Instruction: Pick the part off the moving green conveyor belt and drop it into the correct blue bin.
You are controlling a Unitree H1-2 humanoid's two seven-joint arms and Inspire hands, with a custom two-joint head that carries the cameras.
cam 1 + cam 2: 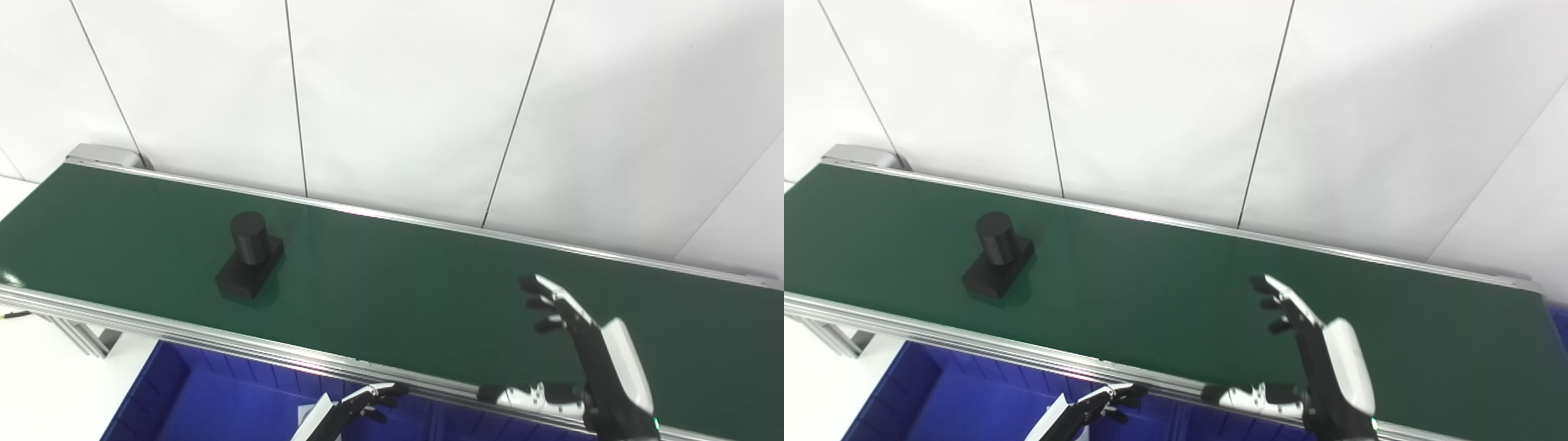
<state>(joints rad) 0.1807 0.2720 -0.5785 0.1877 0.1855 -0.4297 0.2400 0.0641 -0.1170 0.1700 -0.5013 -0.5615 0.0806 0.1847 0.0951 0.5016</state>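
Now part [249, 263] sits on belt [392, 288]; right hand [588, 361] fingers spread, left hand [361, 404] unclear.

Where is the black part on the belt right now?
The black part sits on the left half of the green conveyor belt, nearer its front rail, far left of the open right hand and up-left of the blue bin.

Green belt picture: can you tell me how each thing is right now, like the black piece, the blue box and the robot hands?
Black part: standing on the green belt, round post pointing up, nothing touching it.
Right robot hand: open, fingers spread above the belt, holding nothing.
Left robot hand: low by the belt's near rail, fingers and part of the back of the hand visible, cannot tell if open.
Blue bin: below the belt, open top; contents mostly hidden.
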